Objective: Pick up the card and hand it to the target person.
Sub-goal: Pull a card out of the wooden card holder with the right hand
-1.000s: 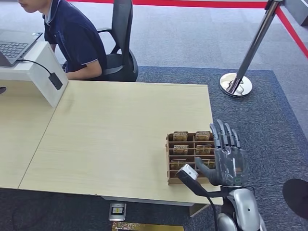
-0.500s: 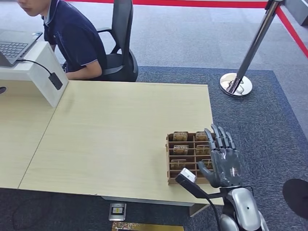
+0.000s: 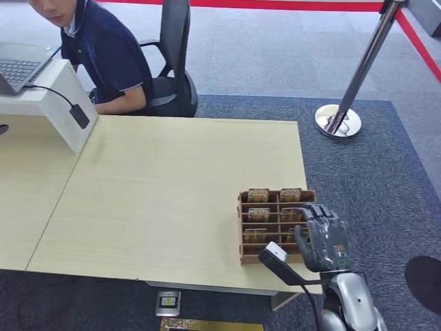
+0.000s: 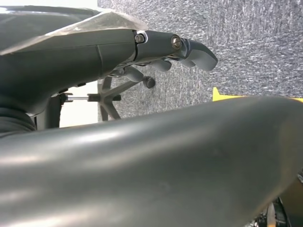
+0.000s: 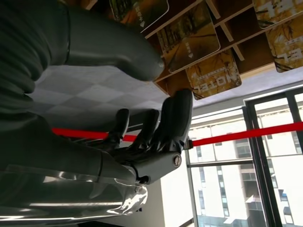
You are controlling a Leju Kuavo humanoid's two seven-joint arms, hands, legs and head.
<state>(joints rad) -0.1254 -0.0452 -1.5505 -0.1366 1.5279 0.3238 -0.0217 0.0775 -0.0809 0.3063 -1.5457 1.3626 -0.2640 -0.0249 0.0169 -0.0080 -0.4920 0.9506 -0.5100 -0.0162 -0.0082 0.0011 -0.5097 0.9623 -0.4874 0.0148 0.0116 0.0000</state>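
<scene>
A brown slotted card rack (image 3: 242, 227) stands at the table's near right corner, with several gold hotel cards (image 3: 258, 195) in its rows. My right hand (image 3: 325, 238) hovers at the rack's right side, fingers (image 3: 316, 214) bent forward over the right-hand column, thumb (image 3: 302, 241) apart, nothing held. In the right wrist view the cards (image 5: 213, 75) lie just past the fingertips (image 5: 176, 118) and thumb (image 5: 114, 47), with a gap between. The seated person (image 3: 104, 55) in a dark shirt is at the table's far left. My left hand (image 4: 143, 47) hangs over the carpet with nothing in it.
The light wooden table (image 3: 156, 186) stretches left of the rack. A laptop (image 3: 18, 65) on a white stand sits at the far left, a black office chair (image 3: 174, 62) behind the person. A chrome stanchion (image 3: 337, 121) with red rope stands on the carpet beyond the right edge.
My right hand has sunk from upright with straight fingers to a lower pose, fingers curled forward over the rack's right column. The person has leaned slightly.
</scene>
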